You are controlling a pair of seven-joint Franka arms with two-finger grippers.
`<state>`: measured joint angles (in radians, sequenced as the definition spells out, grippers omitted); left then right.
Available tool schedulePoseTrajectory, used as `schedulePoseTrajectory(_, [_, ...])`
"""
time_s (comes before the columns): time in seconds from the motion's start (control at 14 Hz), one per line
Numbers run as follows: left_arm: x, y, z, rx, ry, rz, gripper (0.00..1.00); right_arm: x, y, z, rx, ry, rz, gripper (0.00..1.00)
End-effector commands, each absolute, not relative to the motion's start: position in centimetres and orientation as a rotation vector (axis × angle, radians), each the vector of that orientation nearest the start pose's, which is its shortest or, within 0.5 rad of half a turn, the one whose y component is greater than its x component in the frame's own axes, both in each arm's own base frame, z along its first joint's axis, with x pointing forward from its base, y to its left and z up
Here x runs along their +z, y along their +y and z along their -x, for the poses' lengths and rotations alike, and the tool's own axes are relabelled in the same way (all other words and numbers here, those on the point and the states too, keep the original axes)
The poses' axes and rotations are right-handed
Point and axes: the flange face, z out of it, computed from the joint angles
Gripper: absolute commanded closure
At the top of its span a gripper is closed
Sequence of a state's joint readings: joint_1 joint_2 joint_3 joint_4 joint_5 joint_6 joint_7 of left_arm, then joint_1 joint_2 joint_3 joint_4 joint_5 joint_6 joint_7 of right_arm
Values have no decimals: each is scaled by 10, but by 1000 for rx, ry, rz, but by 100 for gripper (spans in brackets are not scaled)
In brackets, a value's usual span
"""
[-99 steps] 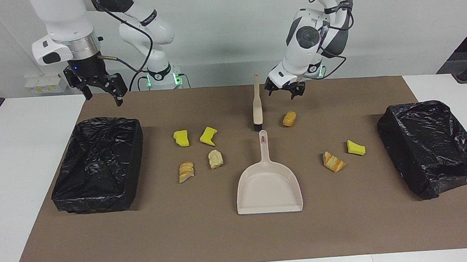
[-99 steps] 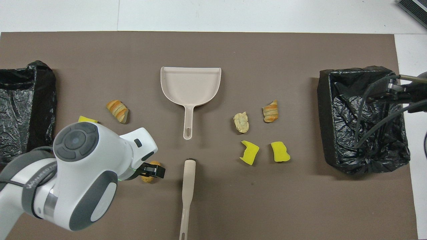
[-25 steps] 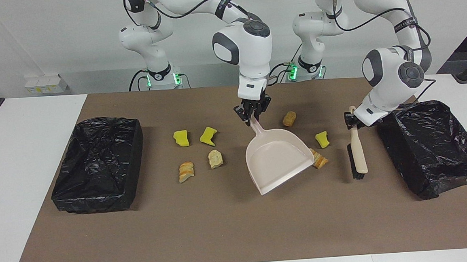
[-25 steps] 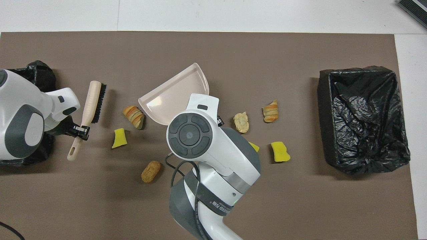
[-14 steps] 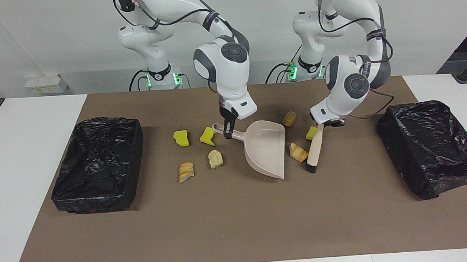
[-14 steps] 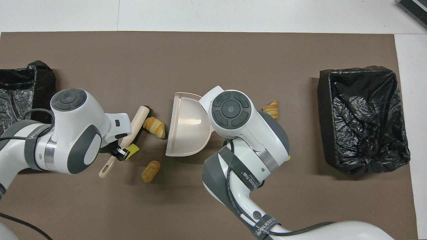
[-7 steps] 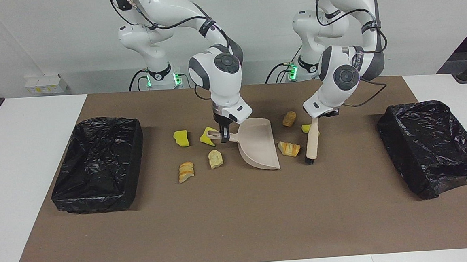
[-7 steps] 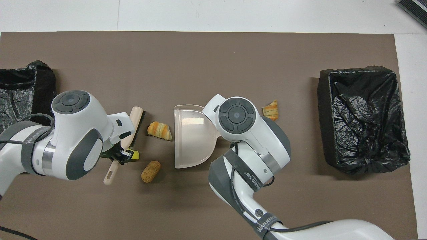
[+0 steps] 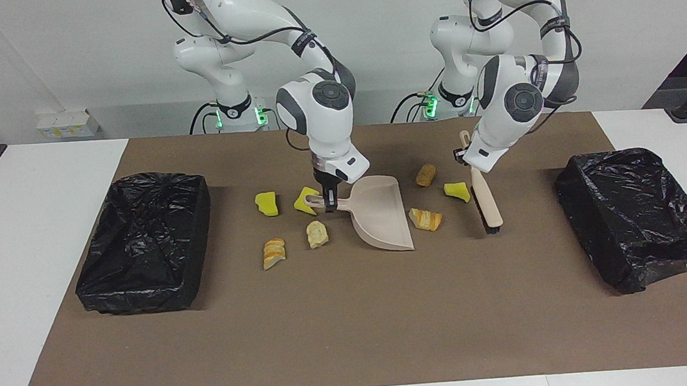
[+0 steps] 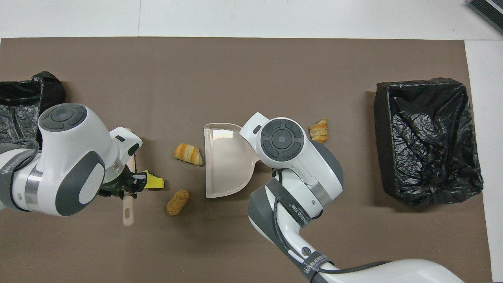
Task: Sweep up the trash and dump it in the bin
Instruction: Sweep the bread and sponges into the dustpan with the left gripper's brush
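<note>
My right gripper (image 9: 327, 203) is shut on the handle of the beige dustpan (image 9: 380, 214), whose mouth faces a striped bread piece (image 9: 425, 218) just beside it. My left gripper (image 9: 465, 153) is shut on the handle of the beige brush (image 9: 487, 199), its bristles down near the mat. A yellow chunk (image 9: 457, 191) and a brown roll (image 9: 426, 175) lie between brush and dustpan. Two yellow chunks (image 9: 267, 203) (image 9: 306, 200), a pale bread piece (image 9: 317, 234) and a striped one (image 9: 274, 253) lie beside the dustpan's handle. In the overhead view the dustpan (image 10: 228, 159) and bread (image 10: 188, 153) show.
A black-lined bin (image 9: 143, 241) stands at the right arm's end of the brown mat. A second black-lined bin (image 9: 637, 217) stands at the left arm's end. Both arms reach low over the middle of the mat.
My left gripper has swung the brush away from the striped bread toward the left arm's end. The dustpan and the right gripper have hardly moved.
</note>
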<state>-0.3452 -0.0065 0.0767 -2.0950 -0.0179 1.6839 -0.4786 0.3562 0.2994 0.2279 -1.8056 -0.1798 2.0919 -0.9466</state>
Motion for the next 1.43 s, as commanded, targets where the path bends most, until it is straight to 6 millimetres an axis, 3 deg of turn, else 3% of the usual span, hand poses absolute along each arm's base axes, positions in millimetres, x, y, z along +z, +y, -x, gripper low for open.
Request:
schedulePoseTrajectory(0.0, [401, -146, -449, 550, -652, 2815, 100, 386, 328, -533, -3, 2226, -2097, 100])
schedulePoseTrajectory(0.29, [386, -176, -395, 618, -796, 2796, 100, 387, 328, -533, -1, 2226, -2099, 100])
schedulePoseTrajectory(0.5, [351, -222, -360, 582, -953, 2799, 100, 388, 328, -534, 2, 2224, -2102, 100])
schedulePoseTrajectory(0.57, [346, -234, -357, 562, -1035, 2784, 100, 388, 327, -536, 7, 2222, -2104, 100])
schedulePoseTrajectory(0.72, [340, -250, -372, 513, -1246, 2803, 100, 388, 327, -536, 7, 2222, -2104, 100])
schedulePoseTrajectory(0.86, [344, -257, -397, 472, -1290, 2853, 100, 387, 327, -537, 5, 2221, -2106, 100])
schedulePoseTrajectory(1.15, [353, -241, -451, 481, -1104, 3058, 100, 388, 327, -537, 9, 2220, -2106, 100])
schedulePoseTrajectory(1.36, [354, -228, -457, 501, -758, 3171, 100, 387, 327, -537, 7, 2225, -2101, 100])
